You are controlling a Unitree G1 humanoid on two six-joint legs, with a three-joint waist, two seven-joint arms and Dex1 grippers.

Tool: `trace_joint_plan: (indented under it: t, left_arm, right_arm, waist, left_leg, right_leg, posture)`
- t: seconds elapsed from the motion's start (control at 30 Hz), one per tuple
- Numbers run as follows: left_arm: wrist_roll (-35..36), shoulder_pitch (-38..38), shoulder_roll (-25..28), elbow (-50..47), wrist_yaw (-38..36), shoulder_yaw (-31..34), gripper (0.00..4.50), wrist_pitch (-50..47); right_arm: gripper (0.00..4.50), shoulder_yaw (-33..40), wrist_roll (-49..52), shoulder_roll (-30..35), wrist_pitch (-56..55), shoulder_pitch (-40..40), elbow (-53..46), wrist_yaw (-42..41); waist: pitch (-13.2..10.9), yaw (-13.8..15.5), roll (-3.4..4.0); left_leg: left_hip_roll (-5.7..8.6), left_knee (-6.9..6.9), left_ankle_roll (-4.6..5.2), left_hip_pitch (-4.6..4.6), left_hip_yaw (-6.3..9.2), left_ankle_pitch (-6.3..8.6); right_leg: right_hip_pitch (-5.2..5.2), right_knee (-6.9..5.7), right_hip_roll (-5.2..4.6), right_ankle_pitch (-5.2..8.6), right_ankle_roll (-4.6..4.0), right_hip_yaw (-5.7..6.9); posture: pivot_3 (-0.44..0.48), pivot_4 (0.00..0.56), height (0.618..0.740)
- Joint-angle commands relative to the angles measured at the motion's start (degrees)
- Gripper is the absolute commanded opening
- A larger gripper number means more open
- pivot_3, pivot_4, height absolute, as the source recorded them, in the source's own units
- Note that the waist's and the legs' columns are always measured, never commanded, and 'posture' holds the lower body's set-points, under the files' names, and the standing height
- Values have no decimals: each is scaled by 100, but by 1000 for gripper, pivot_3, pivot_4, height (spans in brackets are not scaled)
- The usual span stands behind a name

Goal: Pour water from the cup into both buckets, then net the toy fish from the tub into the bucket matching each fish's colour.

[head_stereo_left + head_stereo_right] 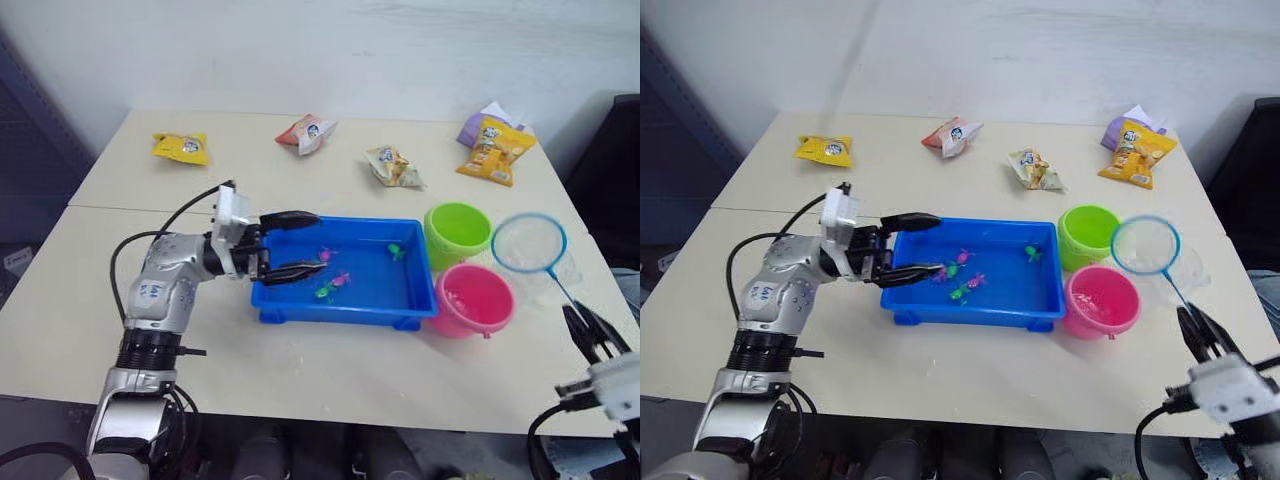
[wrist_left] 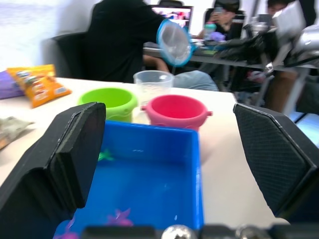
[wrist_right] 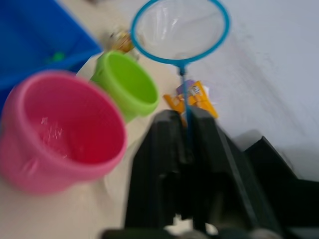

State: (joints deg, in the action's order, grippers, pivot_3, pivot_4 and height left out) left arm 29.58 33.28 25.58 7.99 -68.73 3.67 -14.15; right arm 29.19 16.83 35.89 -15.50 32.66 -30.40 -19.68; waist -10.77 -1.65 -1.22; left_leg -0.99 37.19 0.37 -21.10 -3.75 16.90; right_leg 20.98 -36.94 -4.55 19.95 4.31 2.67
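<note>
The blue tub [image 1: 330, 315] sits mid-table holding several tiny pink and green toy fish [image 1: 340, 280]. My left gripper [image 1: 318, 241] is open, its two fingers reaching over the tub's left end, with nothing between them. To the right of the tub stand the lime green bucket [image 1: 457, 232] and the pink bucket [image 1: 473, 298]. My right gripper [image 1: 590, 338] is shut on the net's thin handle, and the blue-rimmed net [image 1: 529, 243] hangs in the air just right of the buckets. The clear cup [image 2: 153, 82] stands on the table beyond the buckets, partly behind the net.
Snack packets lie along the far side of the table: yellow [image 1: 181, 147], red-and-white [image 1: 306, 132], pale [image 1: 392, 166], orange [image 1: 496, 150]. A seam runs across the table at left. Seated people [image 2: 124, 40] show past the table's right edge.
</note>
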Motion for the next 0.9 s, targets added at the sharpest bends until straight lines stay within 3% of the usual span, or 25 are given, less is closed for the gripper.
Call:
trace_joint_plan:
  t: [0.03, 0.17, 0.33, 0.6, 0.9]
  left_arm:
    - [73, -43, 201, 162, 145, 349, 4411, 55]
    - [54, -184, 504, 279, 279, 651, 4411, 95]
    - [-16, -548, 865, 96, 100, 674, 4411, 148]
    - [-83, -1200, 1502, -523, -369, 496, 4411, 47]
    - [-98, -1442, 1481, -819, -201, 471, 4411, 110]
  right_arm:
    - [0, -428, 1919, 673, 1971, -625, -878, -114]
    - [0, -1297, 2709, 1793, 3979, -1965, -1006, -243]
    - [0, -2344, 1769, 2452, 4680, -3265, -497, -678]
    - [0, -3465, 765, 2677, 5053, -4584, 237, -1665]
    - [0, -4642, -606, 2326, 4843, -5837, 1150, -2502]
  waist:
    - [0, 2, 0]
    - [-1, 12, -2]
    - [-1, 136, -2]
    - [-1, 143, -2]
    - [-1, 92, -1]
  left_leg:
    - [0, 1, 0, 0, 4, 0]
    - [-1, 3, 11, -8, 9, 5]
    - [2, 2, 10, -50, 16, 4]
    - [8, 24, 24, -93, 28, 12]
    - [7, 24, 22, -93, 27, 11]
  right_leg:
    - [0, -1, -1, 0, 0, 2]
    - [10, -6, -3, 1, -3, 7]
    - [44, 4, -8, 5, -9, 16]
    - [62, 18, -21, 3, -5, 32]
    - [70, 7, -21, 2, -5, 32]
  posture:
    - [0, 150, 738]
    - [0, 150, 738]
    - [0, 150, 738]
    - [0, 150, 738]
    - [0, 150, 738]
